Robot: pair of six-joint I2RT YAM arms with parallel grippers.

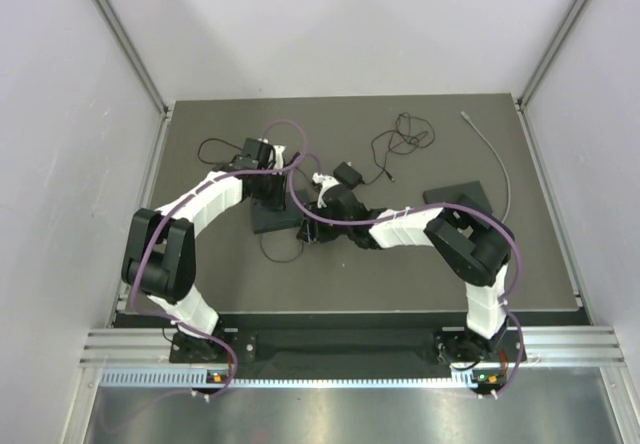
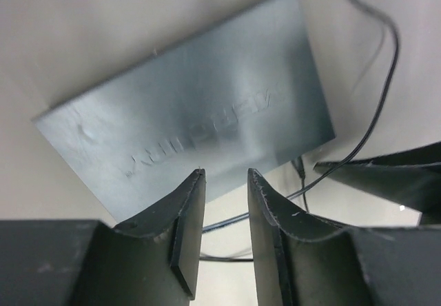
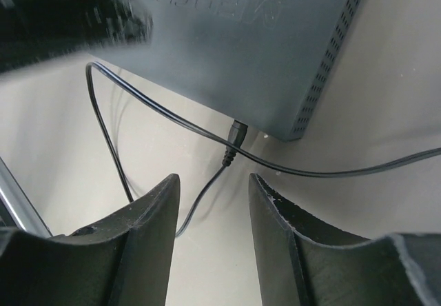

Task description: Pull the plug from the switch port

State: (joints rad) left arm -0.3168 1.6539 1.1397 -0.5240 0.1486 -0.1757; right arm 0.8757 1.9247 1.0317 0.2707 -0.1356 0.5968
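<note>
The network switch [image 1: 272, 219] lies flat on the tabletop [image 1: 400, 274], left of centre and about midway between the near and far edges. In the right wrist view the switch [image 3: 241, 44] shows a perforated side wall, and the plug [image 3: 238, 132] is seated in its edge close to that corner. A thin black cable [image 3: 207, 189] runs down from the plug toward the camera; another stretch of thin cable crosses just below the plug.

The left end effector [image 2: 224, 175] hovers above the switch [image 2: 193, 113] near its long edge. Its jaws stand a narrow gap apart with nothing between them. The right end effector [image 3: 213, 178] is positioned in front of the plug, jaws apart, gripping nothing; the plug sits beyond the fingertips [image 3: 155, 209] and is not touched.

In the top view both arms converge on the switch. A power adapter [image 1: 348, 174] with coiled lead lies near the centre toward the far edge, a second dark box [image 1: 470, 197] toward the right edge, and a grey cable [image 1: 497, 164] near the far right corner
</note>
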